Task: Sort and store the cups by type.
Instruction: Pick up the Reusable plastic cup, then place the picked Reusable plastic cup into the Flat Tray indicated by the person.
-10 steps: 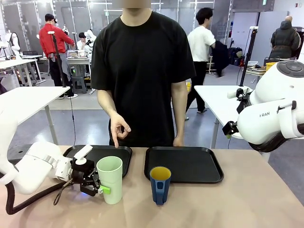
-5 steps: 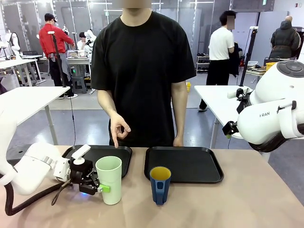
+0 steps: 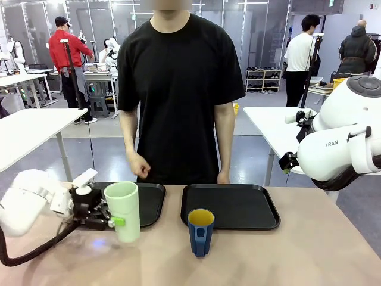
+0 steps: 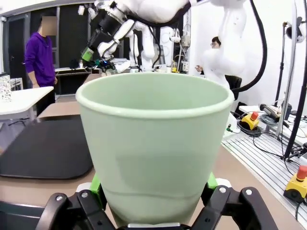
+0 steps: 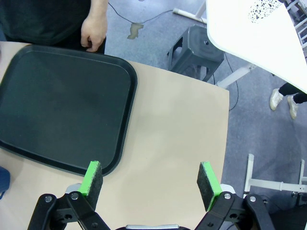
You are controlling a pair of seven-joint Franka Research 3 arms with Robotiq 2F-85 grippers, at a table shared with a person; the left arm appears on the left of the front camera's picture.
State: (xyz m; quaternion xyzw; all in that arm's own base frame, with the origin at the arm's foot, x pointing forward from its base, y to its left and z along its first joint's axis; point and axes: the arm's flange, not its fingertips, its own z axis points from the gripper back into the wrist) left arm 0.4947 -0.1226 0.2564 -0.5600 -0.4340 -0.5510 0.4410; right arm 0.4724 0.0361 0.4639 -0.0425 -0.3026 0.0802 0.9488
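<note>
The table (image 3: 321,250) carried a left tray (image 3: 152,199) and a right tray (image 3: 238,205). The mint-green tumbler (image 3: 123,210) was upright at the left tray's near edge, clamped in the left gripper (image 3: 119,221). The blue mug (image 3: 200,231) stood on the table, just before the right tray. The right gripper (image 5: 152,184) hung above the table, jaws apart.

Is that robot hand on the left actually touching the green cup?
Touching. The left wrist view shows the green pads of the left hand pressed against both sides of the green cup.
</note>
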